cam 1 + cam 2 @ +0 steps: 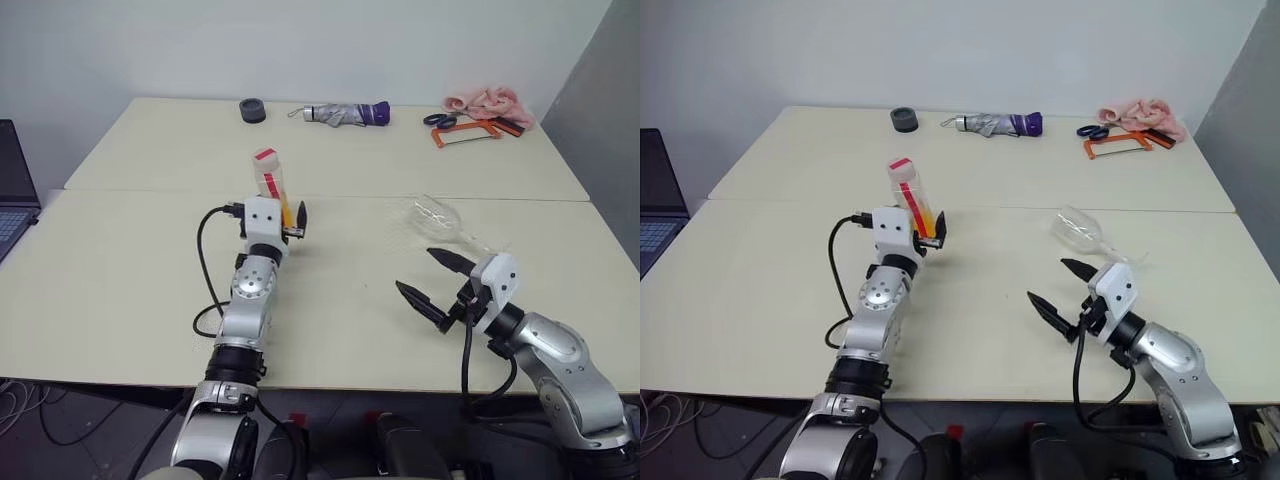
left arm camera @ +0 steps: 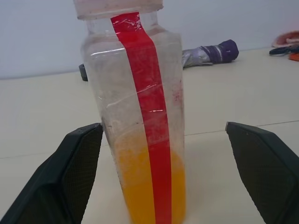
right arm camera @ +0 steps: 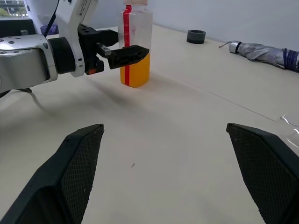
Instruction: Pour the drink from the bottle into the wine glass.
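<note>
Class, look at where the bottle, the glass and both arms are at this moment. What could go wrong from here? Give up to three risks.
1. The glass lies on its side near the right end effector; a nudge could roll it away.
2. The bottle stands between the open left end effector's fingers; an off-centre close might tip it.
3. Its whitish cap looks on, and the glass isn't upright, so pouring the drink now would fail or spill.

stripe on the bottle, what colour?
Red, running vertically down the small clear plastic bottle over the orange-yellow drink. Clearest in the left wrist view.
</note>
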Action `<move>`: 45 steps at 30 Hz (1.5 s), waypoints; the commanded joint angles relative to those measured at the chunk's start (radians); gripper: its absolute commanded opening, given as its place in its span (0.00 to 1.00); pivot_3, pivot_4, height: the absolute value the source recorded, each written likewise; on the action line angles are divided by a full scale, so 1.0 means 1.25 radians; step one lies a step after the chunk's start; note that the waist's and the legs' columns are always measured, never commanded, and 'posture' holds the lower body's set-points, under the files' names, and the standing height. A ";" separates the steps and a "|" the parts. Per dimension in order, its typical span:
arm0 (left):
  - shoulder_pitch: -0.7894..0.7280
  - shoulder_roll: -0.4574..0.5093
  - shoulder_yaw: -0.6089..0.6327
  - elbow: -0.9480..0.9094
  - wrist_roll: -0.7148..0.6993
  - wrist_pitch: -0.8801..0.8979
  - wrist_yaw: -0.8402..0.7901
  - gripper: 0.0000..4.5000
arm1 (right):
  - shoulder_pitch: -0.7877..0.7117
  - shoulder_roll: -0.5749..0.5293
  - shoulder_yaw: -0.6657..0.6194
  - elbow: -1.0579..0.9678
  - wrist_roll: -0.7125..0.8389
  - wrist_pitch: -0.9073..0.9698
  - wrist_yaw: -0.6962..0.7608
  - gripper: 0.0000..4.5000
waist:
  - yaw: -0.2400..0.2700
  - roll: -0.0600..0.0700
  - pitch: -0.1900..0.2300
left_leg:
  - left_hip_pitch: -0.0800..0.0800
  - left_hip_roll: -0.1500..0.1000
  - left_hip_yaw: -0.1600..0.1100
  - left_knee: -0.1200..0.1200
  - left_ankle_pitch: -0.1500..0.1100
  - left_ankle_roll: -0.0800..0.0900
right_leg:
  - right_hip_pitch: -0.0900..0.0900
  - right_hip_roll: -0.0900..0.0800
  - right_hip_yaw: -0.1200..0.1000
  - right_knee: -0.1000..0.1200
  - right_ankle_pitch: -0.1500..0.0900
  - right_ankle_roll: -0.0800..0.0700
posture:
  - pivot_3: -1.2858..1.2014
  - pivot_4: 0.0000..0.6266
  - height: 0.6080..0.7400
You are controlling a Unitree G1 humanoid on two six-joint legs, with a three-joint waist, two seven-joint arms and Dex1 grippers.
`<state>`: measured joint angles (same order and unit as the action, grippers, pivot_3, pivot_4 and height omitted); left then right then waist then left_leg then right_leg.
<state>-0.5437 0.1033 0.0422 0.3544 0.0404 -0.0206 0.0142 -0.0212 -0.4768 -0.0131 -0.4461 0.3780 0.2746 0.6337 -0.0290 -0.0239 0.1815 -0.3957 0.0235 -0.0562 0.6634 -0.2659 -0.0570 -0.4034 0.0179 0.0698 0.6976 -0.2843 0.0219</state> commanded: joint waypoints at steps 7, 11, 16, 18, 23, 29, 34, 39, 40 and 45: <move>-0.065 -0.010 0.012 0.023 0.018 -0.039 0.071 1.00 | -0.027 -0.009 -0.008 -0.015 0.031 0.021 0.028 1.00 | 0.000 0.000 0.000 | 0.000 0.000 0.000 0.000 0.000 0.000 | 0.000 0.000 0.000 0.000 0.000 0.000 | 0.52 0.24 1.00; -0.092 -0.012 0.019 0.046 0.019 -0.032 0.097 1.00 | -0.053 -0.023 -0.002 -0.018 0.052 0.045 0.054 1.00 | 0.000 0.000 0.000 | 0.000 0.000 0.000 0.000 0.000 0.000 | 0.000 0.000 0.000 0.000 0.000 0.000 | 0.52 0.24 1.00; -0.129 -0.019 0.018 0.077 0.031 -0.034 0.135 1.00 | -0.085 -0.025 0.008 -0.009 0.059 0.058 0.070 1.00 | 0.000 0.000 0.000 | -0.001 0.000 -0.001 0.000 0.000 0.000 | 0.000 0.000 -0.001 0.000 0.000 0.000 | 0.52 0.24 1.00; -0.140 -0.020 0.019 0.088 0.034 -0.037 0.147 1.00 | -0.092 -0.024 0.013 -0.005 0.056 0.058 0.071 1.00 | 0.000 0.000 0.000 | -0.001 -0.001 -0.001 0.000 0.000 0.000 | 0.000 0.000 -0.001 0.000 0.000 0.000 | 0.52 0.24 1.00; -0.164 -0.019 0.019 0.120 0.040 -0.044 0.168 1.00 | -0.096 -0.021 0.024 -0.005 0.052 0.055 0.069 1.00 | 0.000 0.000 0.000 | -0.001 0.000 -0.001 0.000 0.000 0.000 | 0.000 0.000 -0.001 0.000 0.000 0.000 | 0.52 0.24 1.00; -0.186 -0.021 0.020 0.148 0.044 -0.041 0.187 1.00 | -0.093 -0.021 0.023 -0.003 0.051 0.055 0.064 1.00 | 0.000 0.000 0.000 | -0.001 -0.001 -0.001 0.000 0.000 0.000 | 0.000 0.000 -0.001 0.000 0.000 0.000 | 0.52 0.24 1.00; -0.196 -0.022 0.015 0.158 0.047 -0.036 0.194 1.00 | -0.093 -0.021 0.021 -0.002 0.051 0.055 0.062 1.00 | 0.000 0.000 0.000 | -0.001 -0.001 -0.001 0.000 0.000 0.000 | 0.000 0.000 -0.001 0.000 0.000 0.000 | 0.52 0.24 1.00; -0.205 -0.023 0.015 0.167 0.048 -0.028 0.200 1.00 | -0.096 -0.021 0.021 0.006 0.049 0.054 0.063 1.00 | 0.000 0.000 0.000 | -0.001 -0.001 -0.001 0.000 0.000 0.000 | 0.000 0.000 -0.001 0.000 0.000 0.000 | 0.52 0.24 1.00; -0.208 -0.023 0.015 0.169 0.048 -0.027 0.201 1.00 | -0.096 -0.022 0.021 0.008 0.049 0.054 0.064 1.00 | 0.000 0.000 0.000 | -0.001 -0.001 -0.001 0.000 0.000 0.000 | 0.000 0.000 -0.001 0.000 0.000 0.000 | 0.52 0.24 1.00; -0.216 -0.024 0.017 0.174 0.048 -0.020 0.208 1.00 | -0.096 -0.025 0.019 0.009 0.050 0.056 0.065 1.00 | 0.000 0.000 0.000 | -0.001 -0.001 -0.001 0.000 0.000 0.000 | 0.000 0.000 -0.001 0.000 0.000 0.000 | 0.52 0.24 1.00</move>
<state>-0.7867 0.0750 0.0672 0.5880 0.0869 -0.0460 0.2652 -0.1310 -0.5022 0.0235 -0.4207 0.4414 0.3521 0.7153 -0.0289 -0.0243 0.1818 -0.3967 0.0226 -0.0571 0.6636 -0.2659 -0.0570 -0.4036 0.0173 0.0688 0.6974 -0.2842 0.0221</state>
